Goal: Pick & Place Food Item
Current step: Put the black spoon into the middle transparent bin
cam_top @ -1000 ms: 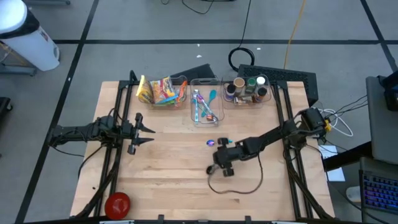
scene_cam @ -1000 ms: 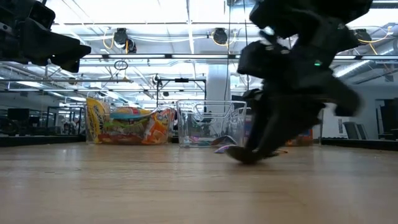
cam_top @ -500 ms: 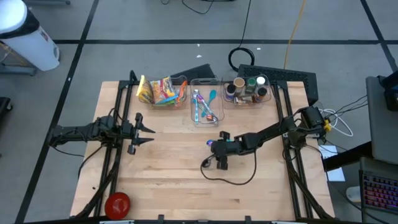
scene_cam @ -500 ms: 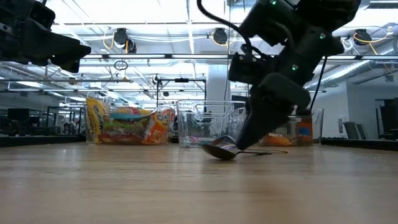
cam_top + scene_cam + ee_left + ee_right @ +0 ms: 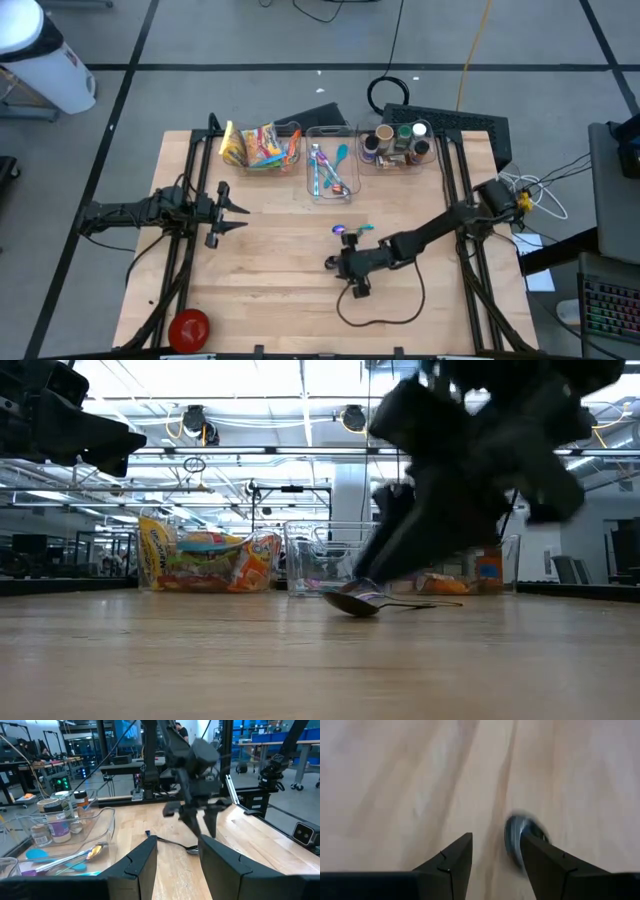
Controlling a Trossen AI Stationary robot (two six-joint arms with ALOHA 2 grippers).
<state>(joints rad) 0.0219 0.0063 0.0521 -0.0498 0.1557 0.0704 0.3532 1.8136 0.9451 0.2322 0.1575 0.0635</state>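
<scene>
Three clear bins (image 5: 331, 177) along the table's far edge, two loose spoons (image 5: 349, 231) on the table (image 5: 280, 270), one red round object (image 5: 188, 327), two robot arms (image 5: 135, 213).

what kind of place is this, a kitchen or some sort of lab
Most likely a robotics lab or workshop, not a kitchen. The wooden table sits in a metal frame with two robot arms mounted on it, cables trail over a taped grey floor, and the low view shows an industrial ceiling with strip lights.
</scene>
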